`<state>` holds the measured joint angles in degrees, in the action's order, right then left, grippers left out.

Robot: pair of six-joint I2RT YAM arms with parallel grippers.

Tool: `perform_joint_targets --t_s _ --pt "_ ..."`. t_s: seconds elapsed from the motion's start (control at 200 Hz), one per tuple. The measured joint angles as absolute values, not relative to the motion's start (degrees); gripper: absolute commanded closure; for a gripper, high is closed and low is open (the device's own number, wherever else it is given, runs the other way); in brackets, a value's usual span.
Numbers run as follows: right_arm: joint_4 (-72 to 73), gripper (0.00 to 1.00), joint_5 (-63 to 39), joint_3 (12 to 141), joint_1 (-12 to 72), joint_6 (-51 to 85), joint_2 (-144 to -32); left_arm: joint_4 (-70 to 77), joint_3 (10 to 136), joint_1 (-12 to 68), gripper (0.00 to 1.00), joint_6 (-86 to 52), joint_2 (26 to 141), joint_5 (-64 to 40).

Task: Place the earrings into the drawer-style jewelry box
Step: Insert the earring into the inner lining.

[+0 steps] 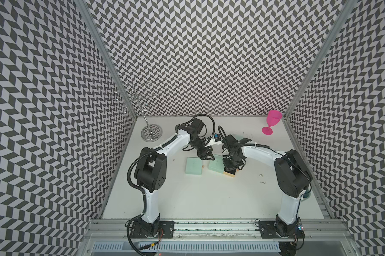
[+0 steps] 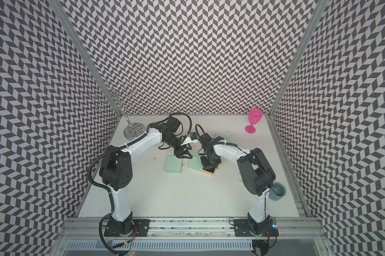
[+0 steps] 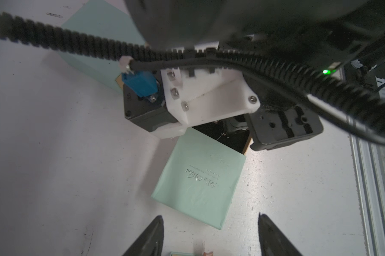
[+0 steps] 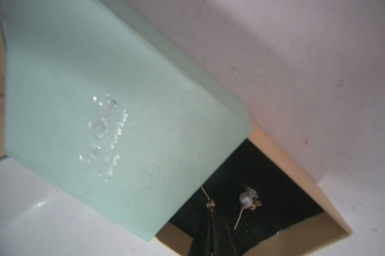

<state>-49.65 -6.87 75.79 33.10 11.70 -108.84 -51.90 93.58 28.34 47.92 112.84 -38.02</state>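
Note:
The mint-green drawer-style jewelry box [image 1: 215, 165] [image 3: 200, 177] lies mid-table, its tan drawer [image 1: 229, 175] [image 4: 298, 168] pulled out and showing a black lining. My right gripper [image 4: 210, 207] [image 1: 230, 166] reaches down into the drawer, shut on a tiny gold-and-silver earring at its tip. Another earring [image 4: 248, 199] with a pale bead lies on the lining beside it. Two more silvery earrings [image 1: 262, 179] lie loose on the table right of the box. My left gripper [image 3: 210, 218] [image 1: 207, 157] hovers open and empty just left of the box.
A second mint box [image 1: 194, 166] lies left of the first, and a third [image 1: 237, 137] sits behind the right arm. A chrome wire stand [image 1: 150, 133] is back left, a pink goblet [image 1: 272, 122] back right, a grey-blue cup [image 2: 277, 191] by the right arm's base.

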Motion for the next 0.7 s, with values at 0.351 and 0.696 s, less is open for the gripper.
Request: perform_joint_targets --t_s 0.351,0.696 --pt "-49.4 0.94 -6.9 75.8 33.3 11.6 -108.9 -51.9 93.5 28.2 0.32 47.9 112.8 -38.0" --pt "-48.3 0.94 -6.8 74.8 33.6 11.4 -109.0 -51.9 93.3 28.0 0.32 47.9 112.8 -37.9"
